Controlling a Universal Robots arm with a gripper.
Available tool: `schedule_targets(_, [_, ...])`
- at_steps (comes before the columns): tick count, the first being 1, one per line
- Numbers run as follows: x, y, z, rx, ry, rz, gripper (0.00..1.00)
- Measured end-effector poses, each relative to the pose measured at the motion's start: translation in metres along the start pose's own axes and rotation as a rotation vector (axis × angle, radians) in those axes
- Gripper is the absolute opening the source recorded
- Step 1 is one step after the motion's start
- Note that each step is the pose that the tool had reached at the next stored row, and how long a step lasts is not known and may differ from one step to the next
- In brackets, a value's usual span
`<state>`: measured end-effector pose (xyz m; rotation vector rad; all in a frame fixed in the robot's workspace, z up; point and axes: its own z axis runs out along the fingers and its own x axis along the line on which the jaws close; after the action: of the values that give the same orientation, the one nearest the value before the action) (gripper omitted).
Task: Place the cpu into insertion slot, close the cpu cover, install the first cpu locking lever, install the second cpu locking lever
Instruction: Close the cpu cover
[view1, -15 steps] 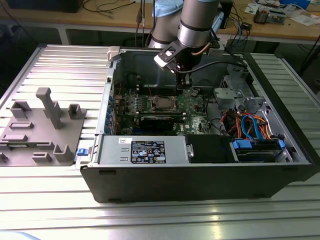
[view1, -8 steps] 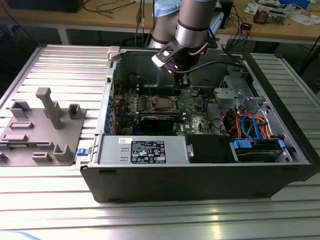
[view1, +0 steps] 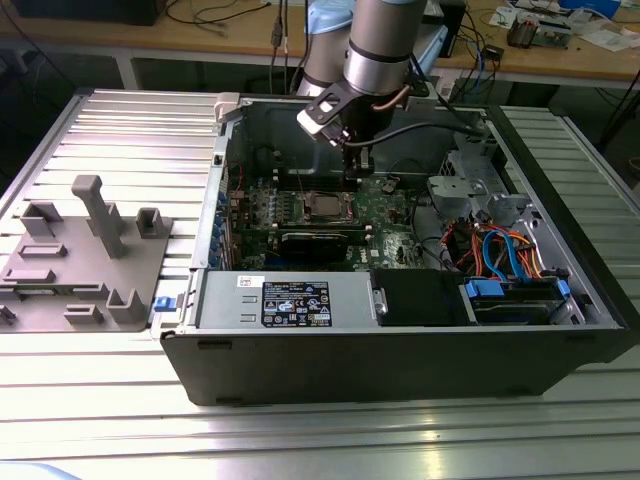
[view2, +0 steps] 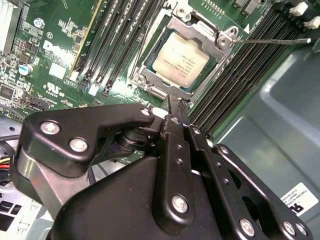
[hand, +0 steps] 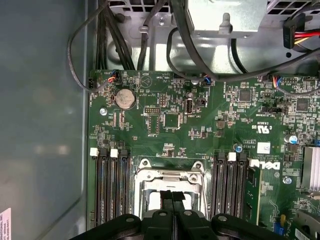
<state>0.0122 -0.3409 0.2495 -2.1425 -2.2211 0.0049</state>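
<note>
In the second wrist view we see the gripper (view2: 174, 106) with jaws pressed together, pinching nothing, poised just beside the insertion slot (view2: 141, 76) in the motherboard's (view2: 55, 45) middle. The cpu (view2: 181, 57) lies seated there under the lowered cpu cover (view2: 200, 26), straight ahead of the jaws.

One open computer case (view1: 400, 350). Inside, one green motherboard (hand: 200, 130) carrying one cpu (view2: 180, 57), framed by one cpu cover (view2: 197, 24). Two banks of black memory slots (hand: 114, 190), one on each side. One round coin battery (hand: 125, 99). One robot arm (view1: 380, 40) with one gripper (hand: 172, 196). One grey fixture tray (view1: 90, 250).
</note>
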Motion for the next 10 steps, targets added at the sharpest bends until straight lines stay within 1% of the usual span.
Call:
schedule_targets(4, [0.0001,-0.0035,0.0016,0.0000,0.0000,0.000,0.11])
schedule_targets(8, [0.0000,-0.0076,0.0064,-0.0001,0.0001,0.000,0.11])
schedule_targets(10, [0.0000,-0.0115,0.0091,0.0000,0.0000,0.000,0.11])
